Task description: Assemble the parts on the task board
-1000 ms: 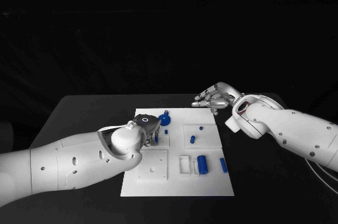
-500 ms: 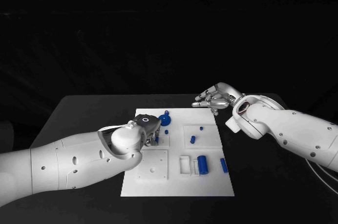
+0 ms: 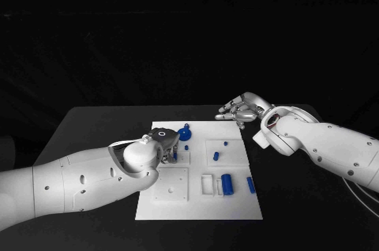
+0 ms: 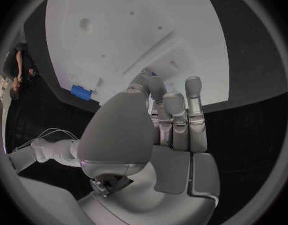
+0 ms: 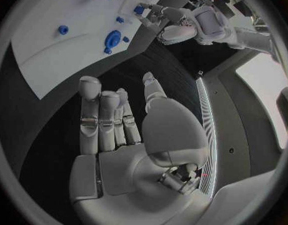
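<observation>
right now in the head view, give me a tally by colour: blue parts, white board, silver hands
blue parts: 7 (round piece with its small knob counted as one, cylinder, bar, four small pegs)
white task board: 1
silver hands: 2 (left hand, right hand)
total: 10

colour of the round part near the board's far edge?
Blue round part; clearest in the head view.

Matt white task board (image 3: 237,199), glossy blue plastic parts (image 3: 227,184), matt black table (image 3: 95,130).
</observation>
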{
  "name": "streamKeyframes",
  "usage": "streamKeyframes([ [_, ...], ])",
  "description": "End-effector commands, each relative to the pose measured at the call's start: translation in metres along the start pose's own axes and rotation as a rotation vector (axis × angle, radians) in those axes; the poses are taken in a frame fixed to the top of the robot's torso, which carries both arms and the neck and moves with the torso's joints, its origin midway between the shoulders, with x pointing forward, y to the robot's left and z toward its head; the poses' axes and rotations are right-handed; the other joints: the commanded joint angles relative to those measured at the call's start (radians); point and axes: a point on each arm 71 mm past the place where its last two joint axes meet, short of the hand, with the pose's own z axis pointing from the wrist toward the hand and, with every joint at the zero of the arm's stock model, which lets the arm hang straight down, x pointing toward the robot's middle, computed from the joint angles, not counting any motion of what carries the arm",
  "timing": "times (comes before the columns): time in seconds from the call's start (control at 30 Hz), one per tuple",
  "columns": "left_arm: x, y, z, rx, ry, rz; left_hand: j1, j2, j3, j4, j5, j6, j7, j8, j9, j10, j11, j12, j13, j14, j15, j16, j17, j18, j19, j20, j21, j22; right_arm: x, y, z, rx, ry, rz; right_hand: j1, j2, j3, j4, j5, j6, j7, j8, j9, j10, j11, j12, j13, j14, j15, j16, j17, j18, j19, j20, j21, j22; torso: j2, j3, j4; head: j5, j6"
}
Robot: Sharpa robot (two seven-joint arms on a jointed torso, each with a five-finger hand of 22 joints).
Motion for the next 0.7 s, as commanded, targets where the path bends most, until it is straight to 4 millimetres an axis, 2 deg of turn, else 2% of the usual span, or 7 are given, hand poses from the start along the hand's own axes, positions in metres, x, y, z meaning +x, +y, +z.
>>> streamKeyframes([
  [0.03,0.0065,-0.0009,-0.0013,0.009,0.034,-0.004,-0.011,-0.003,-0.007,0.000,-0.004,0.116,-0.043,0.002,-0.001,-0.003,0.001,-0.005,0.002,-0.007,-0.001,-0.005,-0.002,-0.005,-0.002,-0.005,-0.006,0.019,0.0005,0.0004,-0.0002,-0.008,0.006,-0.010,0.002,0.009,0.005,-0.001,-0.001,0.003,0.000,-0.003,-0.001,0.006,-0.002,-0.001,-0.001,0.004,-0.002,-0.003,0.001,0.011,0.031,-0.004,0.000,0.054,0.000,-0.0003,-0.0002,0.001,0.000],
  [0.1,0.0065,-0.0006,-0.0014,0.008,0.033,-0.006,-0.015,-0.001,-0.013,-0.005,-0.003,0.078,-0.029,0.004,-0.001,0.002,0.009,-0.004,-0.003,-0.006,0.003,-0.002,-0.001,-0.004,-0.001,-0.001,-0.008,0.019,0.0004,0.0003,-0.0002,-0.007,0.006,-0.010,0.002,0.009,0.005,-0.001,-0.001,0.003,0.000,-0.003,-0.001,0.006,-0.002,-0.001,-0.001,0.004,-0.002,-0.003,0.001,0.011,0.031,-0.004,0.000,0.054,0.000,-0.0001,0.0000,0.001,0.000],
  [0.43,0.0062,-0.0015,-0.0015,0.016,0.029,-0.014,-0.018,0.001,-0.015,-0.013,-0.003,0.067,-0.025,0.003,0.000,0.002,0.011,-0.005,-0.010,-0.007,0.004,-0.003,-0.002,0.001,0.001,0.002,-0.011,0.019,0.0006,0.0002,-0.0003,-0.007,0.006,-0.009,0.002,0.009,0.005,-0.001,-0.001,0.003,0.000,-0.003,-0.001,0.006,-0.002,-0.001,-0.001,0.004,-0.002,-0.003,0.001,0.011,0.031,-0.004,0.000,0.054,0.000,0.0000,0.0000,0.002,0.001],
  [0.7,0.0059,-0.0022,-0.0014,0.022,0.026,-0.021,-0.017,0.000,-0.017,-0.020,-0.007,0.035,-0.013,0.002,-0.004,0.001,0.018,-0.005,-0.015,-0.010,0.007,-0.005,-0.004,0.003,0.000,0.005,-0.015,0.019,0.0007,0.0002,-0.0004,-0.007,0.006,-0.009,0.004,0.008,0.006,-0.002,-0.003,0.002,0.000,-0.003,-0.001,0.006,-0.002,-0.002,-0.002,0.004,-0.002,-0.004,0.000,0.011,0.031,-0.004,-0.001,0.054,0.000,0.0005,-0.0002,0.002,0.001],
])
